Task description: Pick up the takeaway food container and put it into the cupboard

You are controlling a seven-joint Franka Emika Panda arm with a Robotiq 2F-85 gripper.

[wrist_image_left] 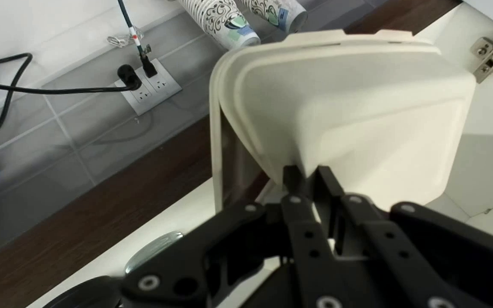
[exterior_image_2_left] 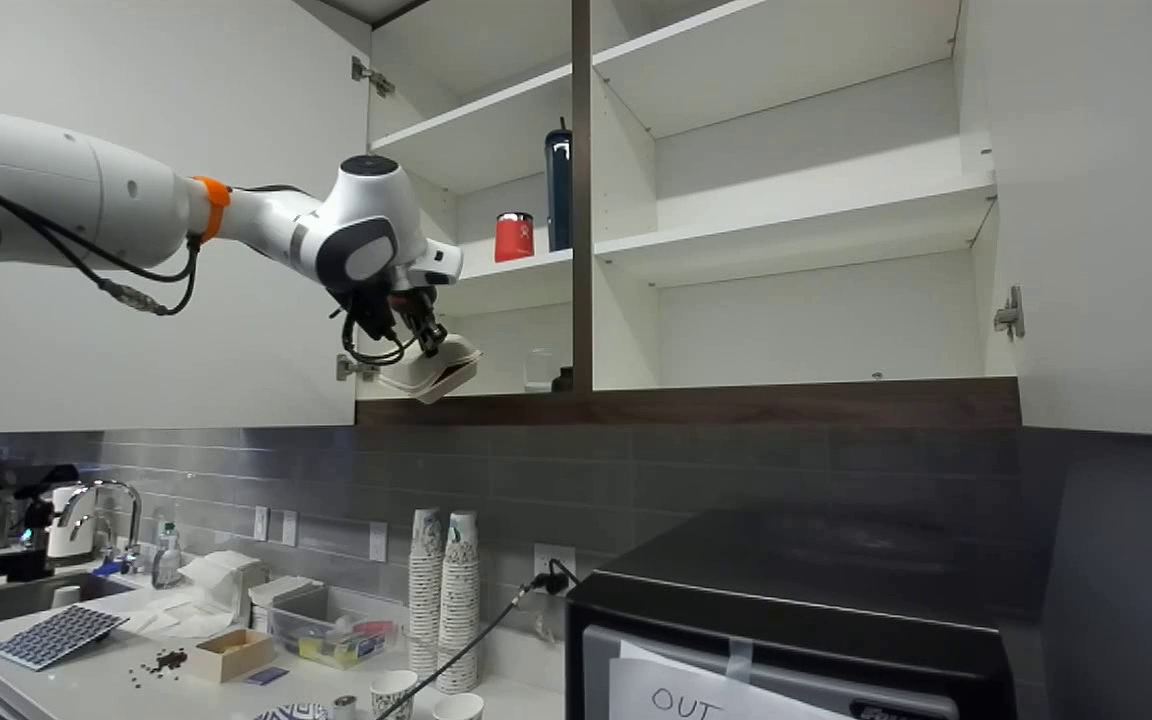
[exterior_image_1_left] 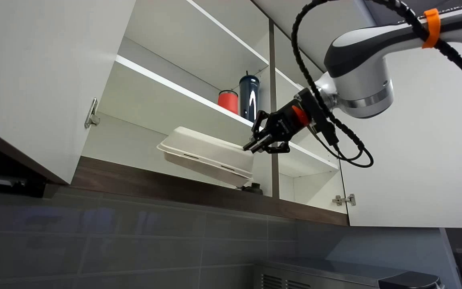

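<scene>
One cream food container [exterior_image_1_left: 211, 150] hangs tilted at the mouth of the cupboard [exterior_image_2_left: 796, 404], near its brown bottom edge [exterior_image_1_left: 167, 188]; how far it reaches inside I cannot tell. My gripper [wrist_image_left: 309, 176] is clamped on the container's near end, fingertips close together. Higher up, a red cup [exterior_image_1_left: 228, 103] and a dark bottle [exterior_image_1_left: 249, 98] stand side by side on the shelf [exterior_image_1_left: 155, 100], near the cupboard's middle post [exterior_image_2_left: 582, 200]. The doors [exterior_image_2_left: 1116, 250] stand wide at both side edges. Well below, in an exterior view, two stacks of paper cups [exterior_image_2_left: 459, 600] rise near the back edge of the counter [exterior_image_2_left: 526, 700]; a clear bin [exterior_image_2_left: 291, 620] sits beside them, and a patterned panel [exterior_image_2_left: 56, 637] lies by the front edge.
</scene>
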